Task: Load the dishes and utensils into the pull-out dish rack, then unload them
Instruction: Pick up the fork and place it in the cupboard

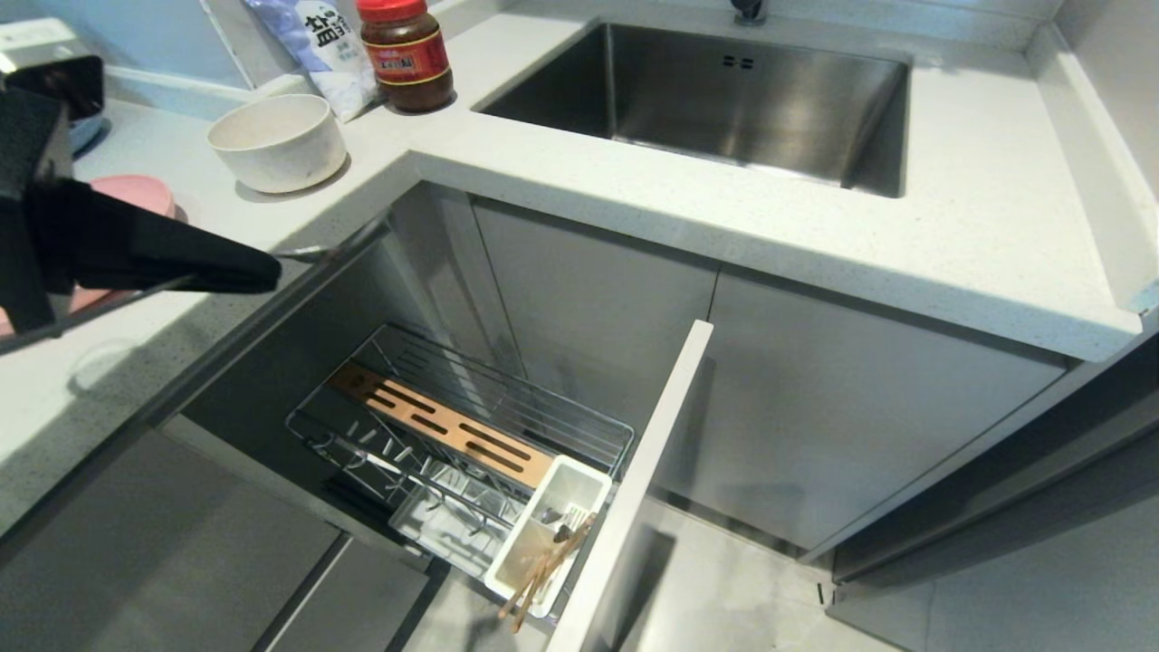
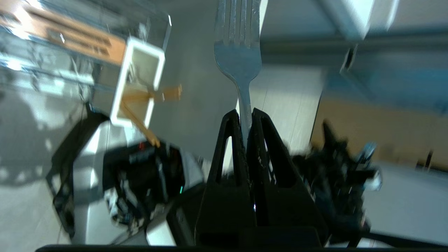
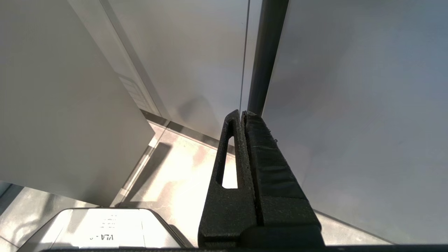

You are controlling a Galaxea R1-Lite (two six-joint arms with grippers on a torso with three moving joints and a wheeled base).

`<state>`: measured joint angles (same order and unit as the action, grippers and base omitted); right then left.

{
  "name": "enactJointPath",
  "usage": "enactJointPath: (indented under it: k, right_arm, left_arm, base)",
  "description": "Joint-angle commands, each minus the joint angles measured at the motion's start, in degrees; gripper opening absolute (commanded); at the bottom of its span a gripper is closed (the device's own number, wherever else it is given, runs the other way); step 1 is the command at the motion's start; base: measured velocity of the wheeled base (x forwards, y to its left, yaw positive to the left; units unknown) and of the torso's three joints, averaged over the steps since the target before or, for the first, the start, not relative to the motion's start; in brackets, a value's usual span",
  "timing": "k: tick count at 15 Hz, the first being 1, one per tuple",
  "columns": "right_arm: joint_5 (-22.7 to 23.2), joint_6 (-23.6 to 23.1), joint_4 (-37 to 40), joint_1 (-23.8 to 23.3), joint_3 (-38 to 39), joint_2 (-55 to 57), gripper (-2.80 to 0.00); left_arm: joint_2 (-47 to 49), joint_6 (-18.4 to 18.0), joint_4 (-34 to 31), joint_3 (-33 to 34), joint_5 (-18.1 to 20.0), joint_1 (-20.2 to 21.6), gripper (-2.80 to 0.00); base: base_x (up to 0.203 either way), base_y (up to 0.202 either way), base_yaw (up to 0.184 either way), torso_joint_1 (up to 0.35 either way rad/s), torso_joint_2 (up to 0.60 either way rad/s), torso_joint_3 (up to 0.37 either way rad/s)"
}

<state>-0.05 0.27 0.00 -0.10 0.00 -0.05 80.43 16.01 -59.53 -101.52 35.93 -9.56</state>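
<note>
Your left gripper point(image 2: 246, 113) is clamped tight on the fork point(image 2: 238, 59) handle, tines pointing outward, above the pull-out dish rack point(image 1: 471, 426), whose cutlery tray point(image 1: 579, 484) holds the chopsticks point(image 1: 543, 575). Right gripper point(image 3: 242, 113) sits closed, empty.

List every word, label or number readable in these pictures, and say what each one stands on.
"盐": large dark character on the white bag on the counter behind the cream bowl; the smaller print beside it is too small to read.
Red label on the brown sauce jar: it carries print, too small to read.
White sticker on the device in the right wrist view: upside-down print, too blurred to read for certain.
Left wrist view: no text.
</note>
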Motion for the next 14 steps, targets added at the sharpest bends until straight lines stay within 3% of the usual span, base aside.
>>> enactJointPath:
  k: [1, 5, 9, 11, 14]
  right_arm:
    - [-0.04, 0.00, 0.00, 0.01, 0.09, -0.21, -2.80]
    - [0.03, 0.00, 0.00, 0.01, 0.09, -0.21, -2.80]
    - [0.00, 0.00, 0.00, 0.01, 0.09, -0.21, -2.80]
    - [0.04, 0.00, 0.00, 0.01, 0.09, -0.21, -2.80]
    - [0.04, 0.00, 0.00, 0.01, 0.09, -0.21, -2.80]
  left_arm:
    - [1.12, -0.30, -0.58, 4.66, -4.90, -7.87, -2.80]
    - [8.39, -4.19, -3.83, 8.14, -13.30, -13.07, -2.80]
    - [15.40, -5.54, -6.86, 8.04, -15.42, -14.23, -2.80]
    - [18.36, -4.13, -8.13, 6.65, -15.37, -14.48, -2.80]
    - [23.00, 1.28, -10.64, 3.33, -15.47, -16.16, -2.80]
  base:
    - [0.000, 0.000, 0.000, 0.000, 0.00, 0.000]
    - [0.000, 0.000, 0.000, 0.000, 0.00, 0.000]
    - [0.000, 0.000, 0.000, 0.000, 0.00, 0.000]
    - [0.000, 0.000, 0.000, 0.000, 0.00, 0.000]
    - [0.000, 0.000, 0.000, 0.000, 0.00, 0.000]
